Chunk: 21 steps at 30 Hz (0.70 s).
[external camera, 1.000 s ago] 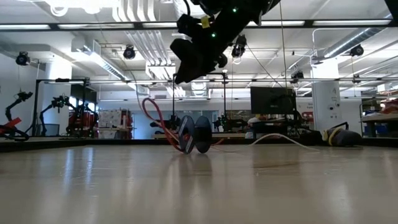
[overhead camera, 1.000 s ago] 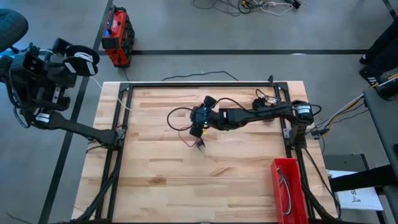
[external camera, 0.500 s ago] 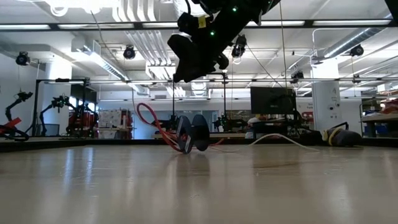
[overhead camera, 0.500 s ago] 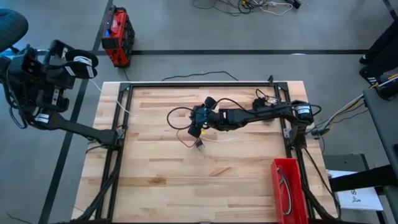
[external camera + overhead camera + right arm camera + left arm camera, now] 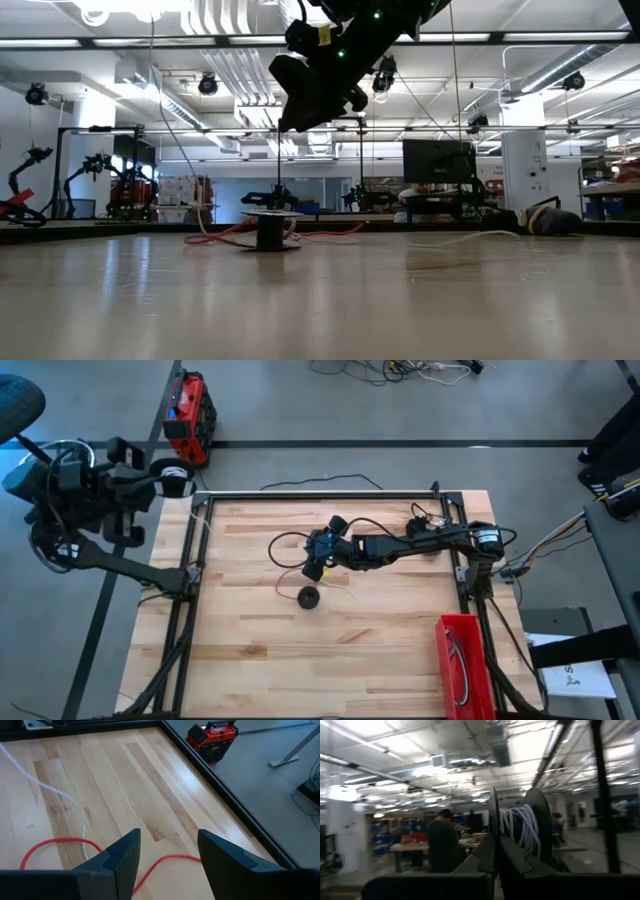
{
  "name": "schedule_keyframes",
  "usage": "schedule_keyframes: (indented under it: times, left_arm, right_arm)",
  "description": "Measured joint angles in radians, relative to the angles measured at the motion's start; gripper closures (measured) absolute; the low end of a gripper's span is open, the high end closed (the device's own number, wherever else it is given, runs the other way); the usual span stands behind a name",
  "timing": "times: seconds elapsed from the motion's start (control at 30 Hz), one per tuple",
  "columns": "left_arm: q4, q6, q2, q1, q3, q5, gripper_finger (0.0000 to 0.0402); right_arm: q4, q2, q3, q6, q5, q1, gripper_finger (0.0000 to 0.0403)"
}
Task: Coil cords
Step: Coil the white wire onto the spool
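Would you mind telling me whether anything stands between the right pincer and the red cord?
Nothing visible does. The right pincer hangs open above the table, and the red cord lies on bare wood just ahead of it. The dark spool lies off to one side.

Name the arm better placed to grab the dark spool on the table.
Right. Its open right gripper hangs near the dark spool; the left gripper, off the table, is shut on a white-cord spool.

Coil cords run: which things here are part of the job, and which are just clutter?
Job:
- white cord on the reel in the left gripper
- red cord on the table
- black spool on the table
- right gripper, open above the red cord

Clutter:
- red bin
- red case on the floor
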Motion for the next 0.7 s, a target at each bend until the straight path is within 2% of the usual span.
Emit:
schedule_keyframes:
  times: [0.2,0.5,0.7]
  left_arm:
    - [0.015,0.014,0.001,0.0,-0.05,-0.096,0.0401]
    - [0.082,0.002,-0.015,0.0,-0.153,-0.105,0.0401]
    - [0.139,-0.068,-0.061,0.0,-0.278,-0.072,0.0401]
  right_arm:
    - [0.002,0.0,0.0,0.0,0.0,0.0,0.0212]
    - [0.002,0.0,0.0,0.0,0.0,0.0,0.0212]
    - [0.002,0.0,0.0,0.0,0.0,0.0,0.0213]
